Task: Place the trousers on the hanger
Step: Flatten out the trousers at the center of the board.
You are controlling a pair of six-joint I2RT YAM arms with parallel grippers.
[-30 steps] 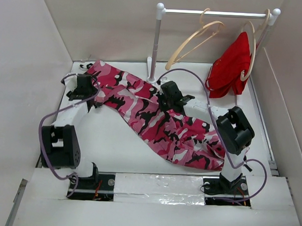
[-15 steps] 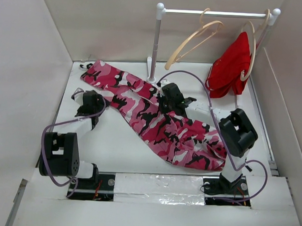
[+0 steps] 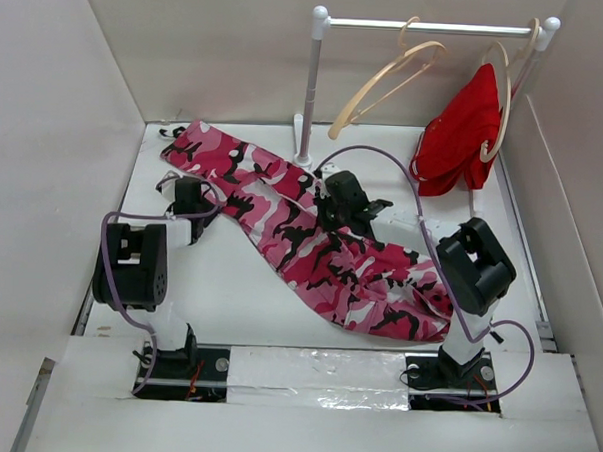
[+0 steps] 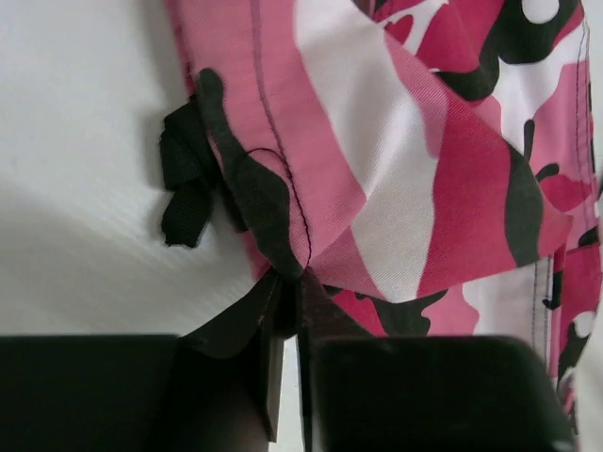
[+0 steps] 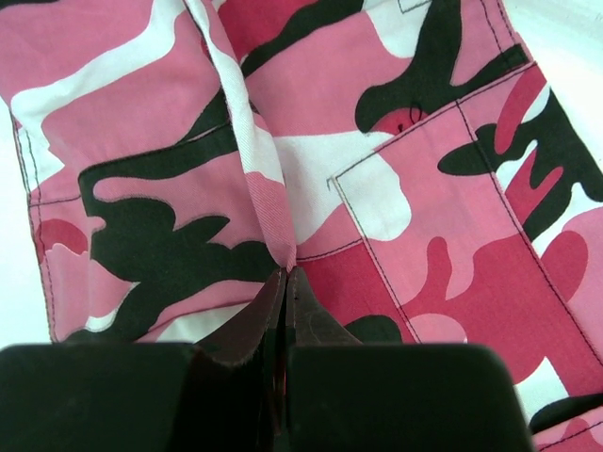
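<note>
The camouflage trousers [image 3: 311,241] lie flat on the white table [image 3: 219,282], running from far left to near right. My left gripper [image 3: 204,204] sits at their left edge; in the left wrist view it [image 4: 292,281] is shut on the trousers' [image 4: 405,169] seamed edge, beside a black strap [image 4: 184,184]. Over the middle of the trousers, my right gripper [image 3: 328,199] is shut on a raised pink fold [image 5: 268,188], its tips [image 5: 285,275] pressed together. The pale wooden hanger [image 3: 388,85] hangs bare from the rail [image 3: 430,26] at the back.
A plain red garment [image 3: 466,128] hangs on a second hanger [image 3: 502,105] at the rail's right end. The rail's white post [image 3: 311,86] stands just behind the trousers. White walls close in on the left, back and right.
The left gripper came back toward the near side, then closed on the trousers' left edge, while its elbow swung upright. The right arm has barely moved.
</note>
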